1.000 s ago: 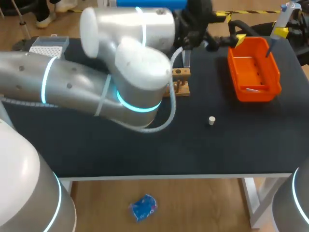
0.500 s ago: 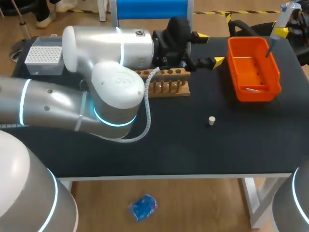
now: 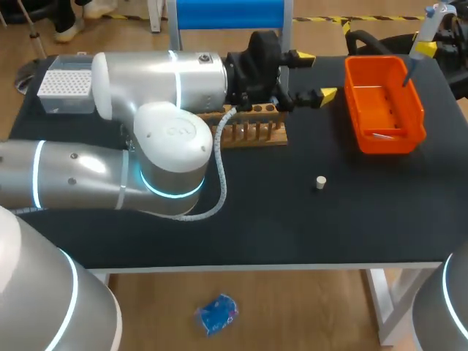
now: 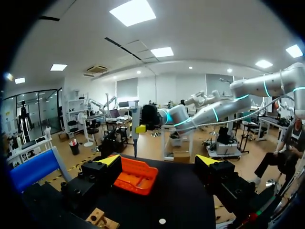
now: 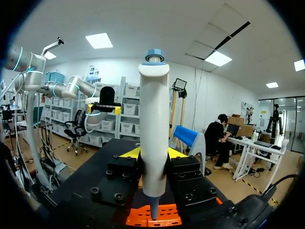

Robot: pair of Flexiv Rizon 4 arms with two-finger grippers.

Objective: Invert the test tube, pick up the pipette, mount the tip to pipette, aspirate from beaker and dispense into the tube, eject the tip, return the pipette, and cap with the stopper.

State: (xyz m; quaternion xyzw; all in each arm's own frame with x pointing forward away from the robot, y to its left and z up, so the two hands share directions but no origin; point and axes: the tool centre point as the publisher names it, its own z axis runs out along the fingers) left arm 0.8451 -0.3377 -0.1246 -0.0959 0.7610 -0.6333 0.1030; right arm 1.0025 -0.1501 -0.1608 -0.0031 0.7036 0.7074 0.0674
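Observation:
My left gripper point(image 3: 315, 74) hangs open over the right end of the wooden tube rack point(image 3: 252, 130), its yellow fingertips point(image 3: 327, 93) spread wide with nothing between them. In the left wrist view the gripper point(image 4: 158, 161) faces the orange bin point(image 4: 136, 175), with the small white stopper point(image 4: 162, 221) lying below it. The stopper point(image 3: 320, 181) lies loose on the black table. My right gripper point(image 3: 424, 45) is at the far right corner, shut on the white pipette point(image 3: 433, 18). The pipette point(image 5: 153, 138) stands upright between its fingers above the bin. No test tube or beaker can be made out.
The orange bin point(image 3: 384, 102) stands at the back right, with a small white piece lying inside. A tip box point(image 3: 66, 84) sits at the back left. My left arm's big grey links cover the left half of the table point(image 3: 292, 227).
My left arm has swung its elbow leftward and drawn back, uncovering the rack; its gripper has turned and stays open. The right arm and pipette have not moved.

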